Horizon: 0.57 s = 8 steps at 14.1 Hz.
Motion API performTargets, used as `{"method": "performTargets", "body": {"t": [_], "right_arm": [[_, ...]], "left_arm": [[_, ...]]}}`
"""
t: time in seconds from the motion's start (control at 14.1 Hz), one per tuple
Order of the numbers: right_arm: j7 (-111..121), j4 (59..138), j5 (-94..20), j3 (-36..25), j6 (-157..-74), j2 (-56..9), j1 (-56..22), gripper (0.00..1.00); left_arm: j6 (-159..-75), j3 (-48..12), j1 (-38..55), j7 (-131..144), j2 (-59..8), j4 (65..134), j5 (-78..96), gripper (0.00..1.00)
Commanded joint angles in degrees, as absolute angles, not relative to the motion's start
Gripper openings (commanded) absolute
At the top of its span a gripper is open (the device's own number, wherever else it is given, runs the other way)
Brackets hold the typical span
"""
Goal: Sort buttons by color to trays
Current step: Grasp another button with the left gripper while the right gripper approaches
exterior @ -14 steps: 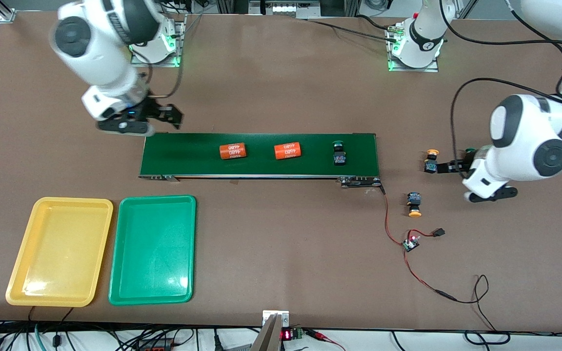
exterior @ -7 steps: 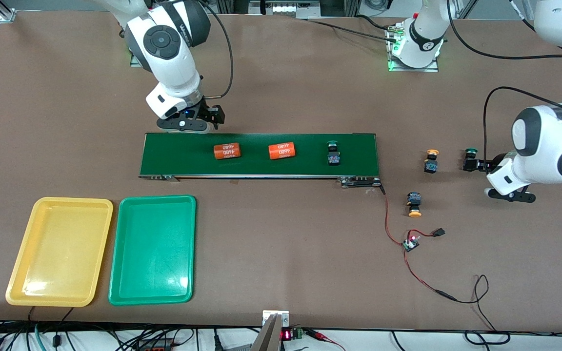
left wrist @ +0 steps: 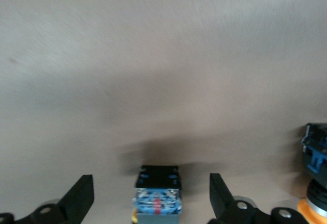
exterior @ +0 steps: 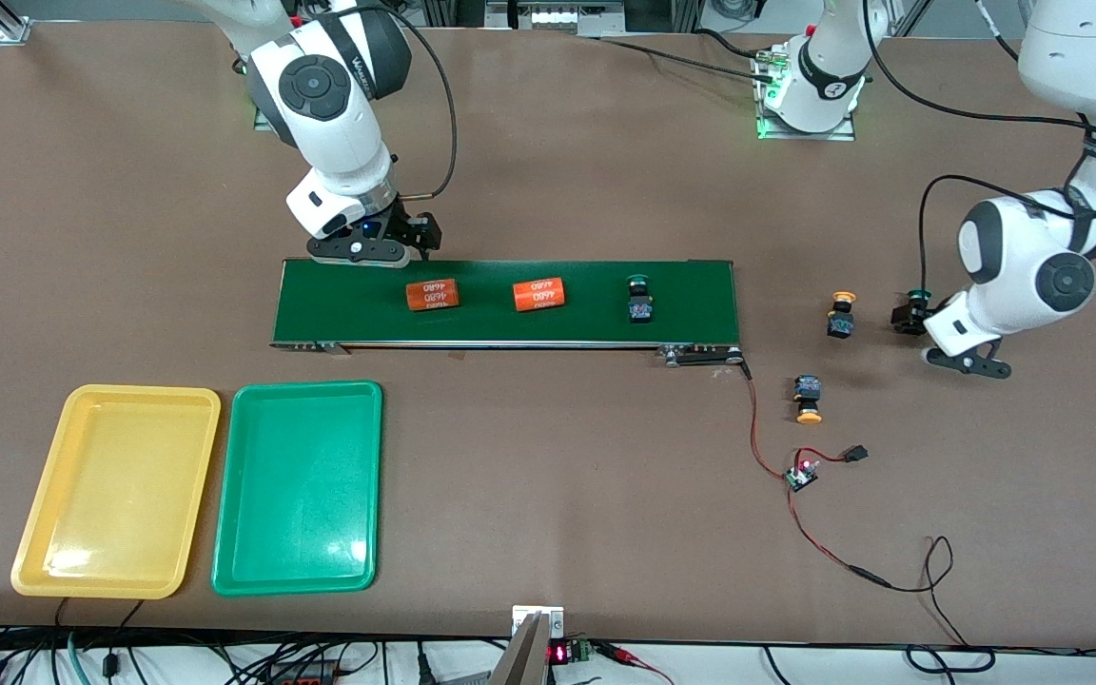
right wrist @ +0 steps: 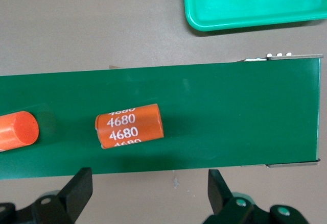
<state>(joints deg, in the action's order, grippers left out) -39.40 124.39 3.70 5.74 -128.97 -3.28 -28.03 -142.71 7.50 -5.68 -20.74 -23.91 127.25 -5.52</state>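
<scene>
A green-capped button (exterior: 640, 298) rides on the conveyor belt. Two yellow-capped buttons (exterior: 841, 314) (exterior: 807, 399) lie on the table off the belt's end. A second green-capped button (exterior: 916, 299) lies by my left gripper (exterior: 905, 319), which is low and open. In the left wrist view its black-and-blue body (left wrist: 157, 191) sits between the open fingers (left wrist: 84, 191), untouched, and a yellow-capped button (left wrist: 316, 183) shows at the edge. My right gripper (exterior: 418, 234) is open and empty beside the belt's farther edge. The yellow tray (exterior: 115, 490) and green tray (exterior: 299, 487) are empty.
Two orange "4680" cylinders (exterior: 433, 294) (exterior: 538, 294) lie on the dark-green belt (exterior: 700, 285); both show in the right wrist view (right wrist: 129, 129). Red and black wires with a small circuit board (exterior: 801, 474) trail from the belt's end toward the front camera.
The right arm swung in to the belt's farther edge. The left gripper drew back, then closed in around the green-capped button. The cylinders and the button on the belt moved toward the right arm's end.
</scene>
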Motion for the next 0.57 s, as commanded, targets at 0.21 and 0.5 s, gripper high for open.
{"method": "performTargets", "body": {"t": [0.21,0.5], "right_arm": [[-40.6,124.5,4.5,5.5,-129.3,-3.2,-28.4,1.0],[-40.6,124.5,4.5,5.5,-129.2,-3.1,-28.3,1.0]], "left_arm": [[-142.7,7.9,-5.5,-22.1,-23.4,128.4,-6.4,0.27],[-136.0,7.9,-5.5,-21.8,-22.1,126.0,-6.4,0.13]]}}
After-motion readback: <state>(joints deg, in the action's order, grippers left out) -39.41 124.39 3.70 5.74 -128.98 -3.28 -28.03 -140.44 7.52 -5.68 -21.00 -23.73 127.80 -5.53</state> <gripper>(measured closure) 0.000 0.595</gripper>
